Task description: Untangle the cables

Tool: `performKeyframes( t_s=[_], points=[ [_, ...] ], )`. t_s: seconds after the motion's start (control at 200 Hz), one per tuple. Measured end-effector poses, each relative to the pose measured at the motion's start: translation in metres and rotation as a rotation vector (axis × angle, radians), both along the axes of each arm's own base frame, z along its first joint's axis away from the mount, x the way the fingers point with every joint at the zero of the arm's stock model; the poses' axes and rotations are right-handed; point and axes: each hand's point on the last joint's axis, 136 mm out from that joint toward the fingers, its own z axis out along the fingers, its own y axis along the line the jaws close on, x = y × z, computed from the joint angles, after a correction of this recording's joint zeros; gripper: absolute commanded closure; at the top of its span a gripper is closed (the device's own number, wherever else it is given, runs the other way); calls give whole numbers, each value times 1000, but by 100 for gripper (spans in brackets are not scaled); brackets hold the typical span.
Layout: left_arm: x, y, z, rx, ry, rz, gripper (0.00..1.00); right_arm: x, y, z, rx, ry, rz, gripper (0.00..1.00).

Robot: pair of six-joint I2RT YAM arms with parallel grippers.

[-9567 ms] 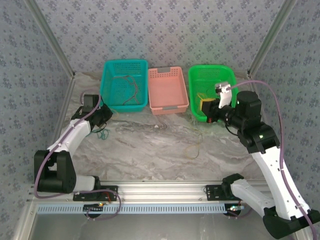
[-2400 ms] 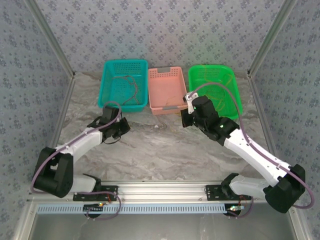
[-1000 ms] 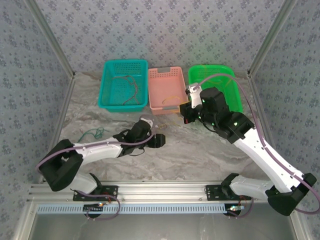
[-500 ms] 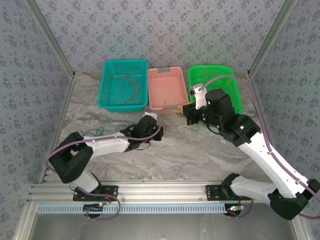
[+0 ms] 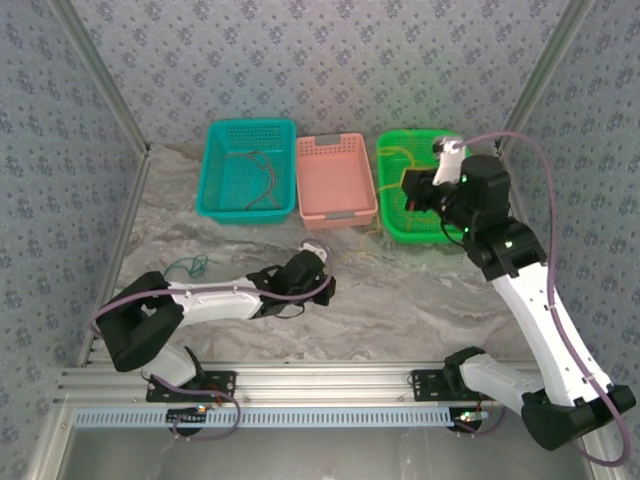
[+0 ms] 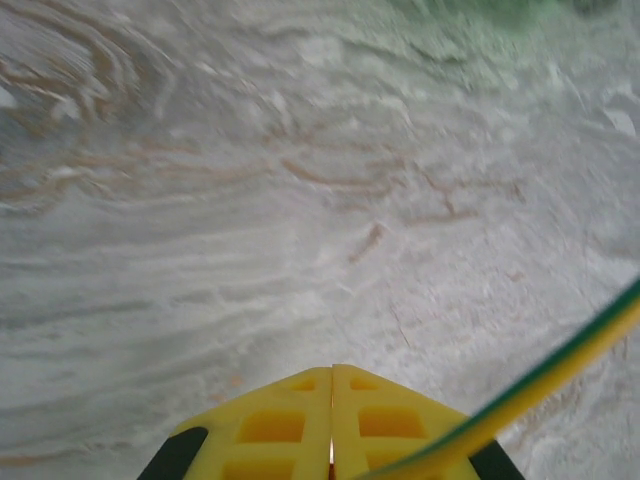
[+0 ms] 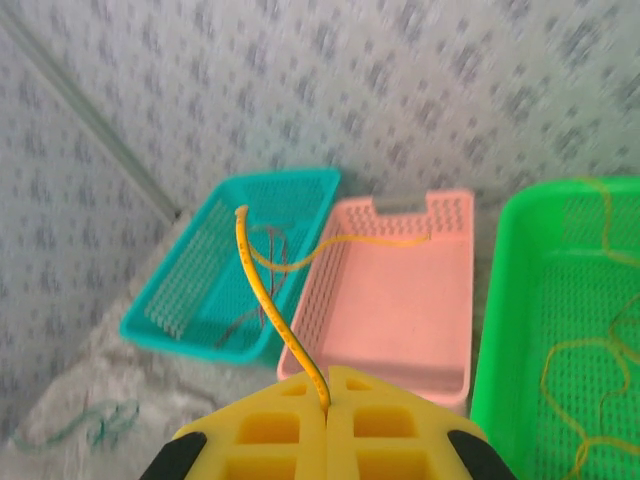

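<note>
My right gripper (image 5: 408, 187) hangs over the green basket (image 5: 462, 215), shut on a yellow cable (image 7: 268, 300). That cable rises from the seam of the jaws (image 7: 328, 372) and curls away over the pink basket (image 7: 400, 300). My left gripper (image 5: 325, 290) is low over the middle of the table, jaws shut (image 6: 332, 372). A yellow-green cable (image 6: 560, 365) slants across its right finger towards the seam. A green cable (image 5: 185, 267) lies on the table at the left. Dark cables (image 5: 262, 180) lie in the teal basket (image 5: 222, 205). More yellow cable (image 7: 590, 370) lies in the green basket.
Three baskets stand in a row at the back: teal, pink (image 5: 345, 212) and green. Patterned walls with metal posts close the cell on three sides. A metal rail (image 5: 320, 385) with the arm bases runs along the near edge.
My left gripper has shut and shifted a little right and nearer. My right gripper has swung from in front of the pink basket to above the green basket, with the yellow cable in it.
</note>
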Motion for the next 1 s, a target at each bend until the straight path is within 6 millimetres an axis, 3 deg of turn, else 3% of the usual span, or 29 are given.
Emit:
performKeyframes(
  t_s=[0.13,0.23,0.365,0.55,0.805,0.999],
  points=[
    [-20,-6,-5,34,3,-65,100,25,-32,40,66,-93,-97,100],
    [-34,-12,-8,62,0,-117,100,45,-59,55,123,-134,-166,100],
    [-50,-19,-11,96,-12,-183,100,74,-88,54,207,-133,-225,100],
    [-63,-23,-12,127,-26,-243,100,103,-101,41,281,-101,-242,100],
    [-66,-23,-13,153,-50,-269,100,120,-129,47,374,-114,-255,100],
    [-73,-36,-6,148,-92,-308,100,132,-135,44,425,-99,-215,100]
  ],
)
